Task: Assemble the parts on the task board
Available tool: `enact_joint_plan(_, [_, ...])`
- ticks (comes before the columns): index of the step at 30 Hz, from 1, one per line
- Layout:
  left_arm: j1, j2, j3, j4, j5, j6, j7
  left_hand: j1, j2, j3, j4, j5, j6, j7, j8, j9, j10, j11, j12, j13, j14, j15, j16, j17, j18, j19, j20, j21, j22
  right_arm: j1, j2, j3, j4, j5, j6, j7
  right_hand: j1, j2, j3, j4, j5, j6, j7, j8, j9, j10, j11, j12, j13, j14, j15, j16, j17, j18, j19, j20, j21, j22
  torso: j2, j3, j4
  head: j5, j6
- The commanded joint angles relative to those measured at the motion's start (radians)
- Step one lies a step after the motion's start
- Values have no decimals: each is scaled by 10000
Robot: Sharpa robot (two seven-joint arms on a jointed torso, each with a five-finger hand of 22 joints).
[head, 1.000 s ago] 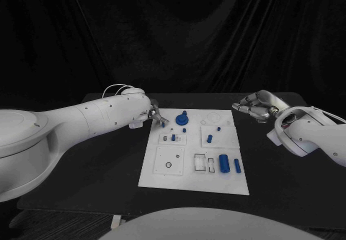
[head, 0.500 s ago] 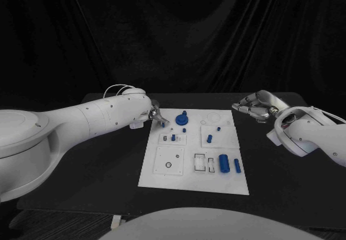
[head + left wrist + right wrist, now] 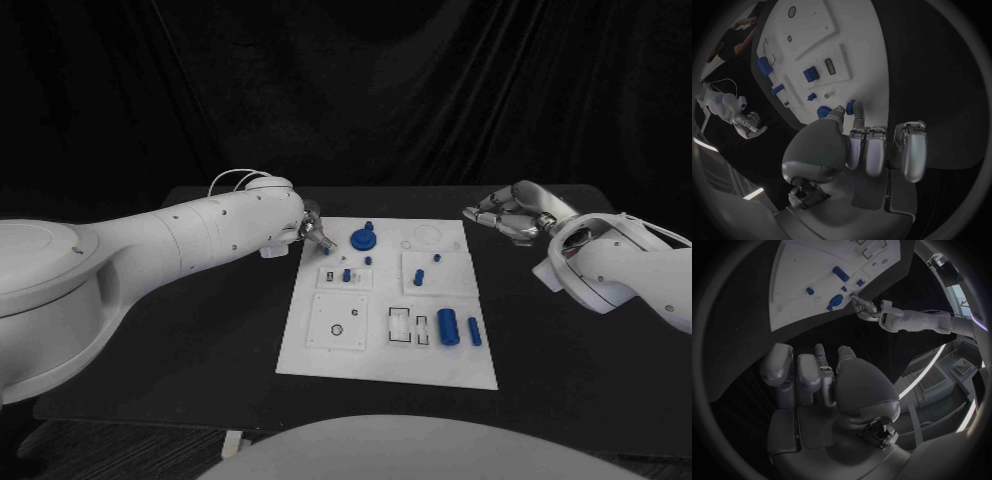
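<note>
Head view showed the left robot hand (image 3: 315, 233) at the far left corner of the task board (image 3: 389, 345), on the black surface (image 3: 216, 350). In the left wrist view its fingertips (image 3: 856, 111) were around a small blue part (image 3: 851, 105). The right robot hand (image 3: 505, 217) hovered beside the board's far right edge, fingers curled, holding nothing. Other blue parts (image 3: 449, 326) lay on the board.

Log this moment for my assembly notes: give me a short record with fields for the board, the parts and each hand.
board: white task board flat on the black table
parts: blue pieces spread over the board, among them a round blue part near its far edge and a blue cylinder lying nearer
left hand: left hand at the board's far left corner, fingers at a small blue piece
right hand: right hand off the board's right side, holding nothing
</note>
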Motion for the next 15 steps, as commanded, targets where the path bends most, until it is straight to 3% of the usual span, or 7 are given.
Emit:
enact_joint_plan(1, [-20, 23, 10, 3, 9, 117, 183, 167, -14, 173, -75, 327, 96, -18, -88, -30, 1042, 35, -6, 2632, 1074, 24, 27, 2633, 1, 287, 18, -68, 2158, -28, -13, 7, 11, -7, 59, -105, 143, 15, 19, 45, 4, 59, -21, 33, -17, 480, 3, -51, 83, 273, -76, 23, -11, 24, 281, 62, -13, 625, 1, 1, -1, 8, -2])
enact_joint_plan(10, [-20, 26, 10, 20, 9, 124, 208, 331, -210, 856, -318, 1252, 135, -49, -241, -52, 1042, 4, -6, 2632, 1074, -4, 27, 2633, 2, 289, -10, -92, 2181, -54, -11, 7, 5, -7, 82, -115, 158, 19, 26, 40, 14, 58, -20, 31, -19, 474, 4, -57, 69, 270, -74, 14, -24, 25, 280, 62, -19, 625, -3, 1, 2, 14, -2])
enact_joint_plan(15, [-20, 23, 10, 43, 9, 117, 203, 401, -274, 1231, -454, 1486, 142, -58, -282, -38, 1042, -5, -6, 2632, 1074, -12, 27, 2633, 4, 286, -20, -106, 2189, -74, -14, 7, -2, -7, 90, -117, 162, 23, 29, 40, 17, 58, -20, 30, -20, 472, 6, -58, 66, 267, -74, 4, -38, 27, 277, 63, -32, 620, -1, 2, 4, 17, -2])
